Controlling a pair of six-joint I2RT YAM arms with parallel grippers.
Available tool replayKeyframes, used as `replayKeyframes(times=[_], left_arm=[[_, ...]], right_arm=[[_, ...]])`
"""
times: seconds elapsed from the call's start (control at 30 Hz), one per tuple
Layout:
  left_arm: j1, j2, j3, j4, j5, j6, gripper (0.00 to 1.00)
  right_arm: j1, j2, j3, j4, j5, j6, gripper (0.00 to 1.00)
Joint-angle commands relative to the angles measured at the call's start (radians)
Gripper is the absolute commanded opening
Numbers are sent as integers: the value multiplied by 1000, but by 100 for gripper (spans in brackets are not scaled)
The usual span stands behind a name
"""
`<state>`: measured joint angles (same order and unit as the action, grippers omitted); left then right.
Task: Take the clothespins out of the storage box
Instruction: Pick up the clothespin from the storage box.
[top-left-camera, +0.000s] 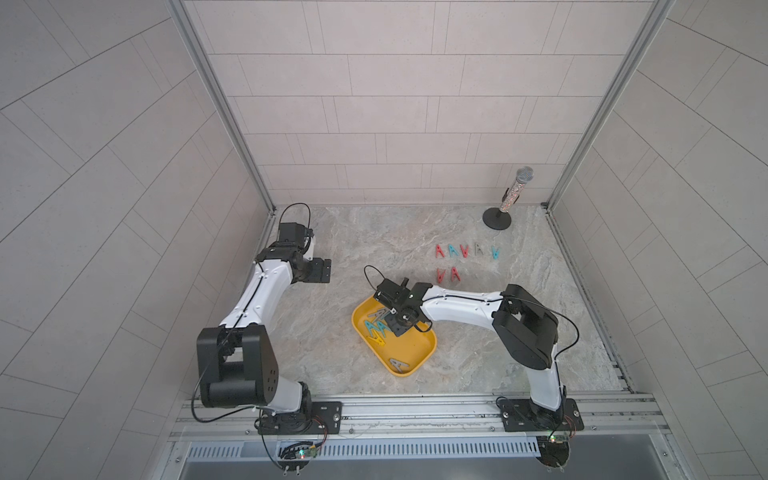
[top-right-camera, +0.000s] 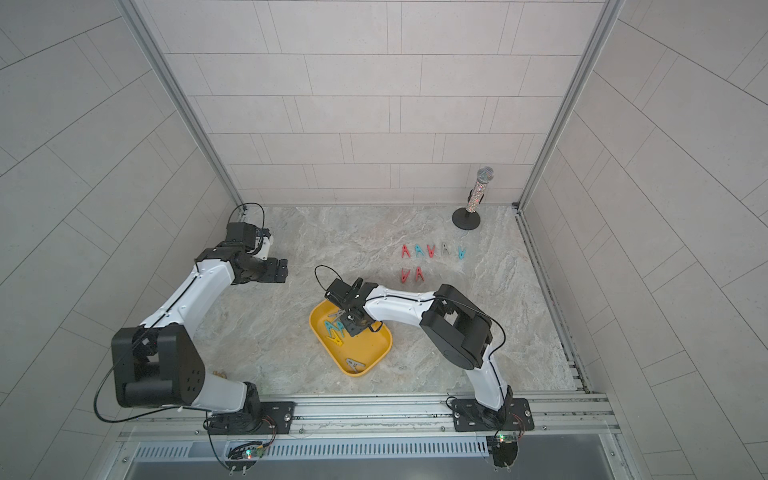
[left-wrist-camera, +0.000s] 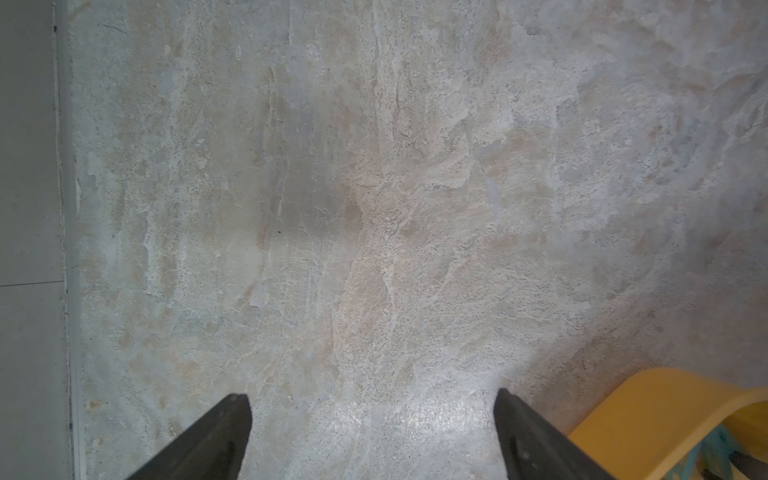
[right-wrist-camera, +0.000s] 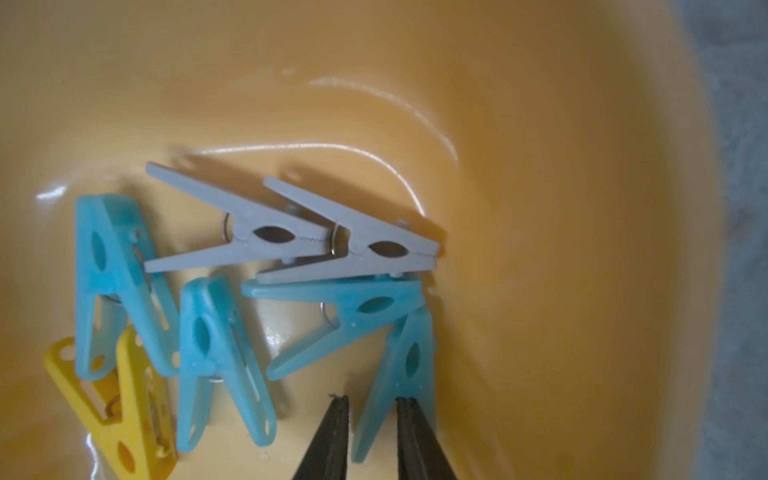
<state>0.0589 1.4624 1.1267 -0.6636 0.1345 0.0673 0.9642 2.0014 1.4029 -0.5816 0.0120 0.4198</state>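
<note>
My right tool (right-wrist-camera: 372, 398) straddles one leg of a teal clothespin (right-wrist-camera: 405, 374) inside the yellow storage box (right-wrist-camera: 540, 208); I cannot tell if it pinches. My left tool (left-wrist-camera: 372, 395) gapes wide over the tabletop (left-wrist-camera: 374, 208)

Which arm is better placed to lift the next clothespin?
Right. The right hand sits inside the storage box, fingers straddling a leg of a blue clothespin; left hand hangs open over the table.

The left arm is holding its elbow raised and its forearm level, the left gripper (left-wrist-camera: 372, 399) hanging with jaws spread wide. The right arm is holding its forearm out leftward, the right gripper (right-wrist-camera: 370, 401) pointing down, jaws narrowly apart.
</note>
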Motion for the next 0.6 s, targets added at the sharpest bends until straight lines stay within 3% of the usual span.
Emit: replayKeyframes(times=[0.0,0.37,0.57], left_arm=[[6,-15,-1,-11,-2,0,99],[6,-19,-2,-11,0,1,99],[6,-19,-2,-11,0,-1,99]], right_arm=[[5,29,16,-31,22,2,24],[5,32,16,-47,20,7,18],[4,10,-6,-43,20,11,22]])
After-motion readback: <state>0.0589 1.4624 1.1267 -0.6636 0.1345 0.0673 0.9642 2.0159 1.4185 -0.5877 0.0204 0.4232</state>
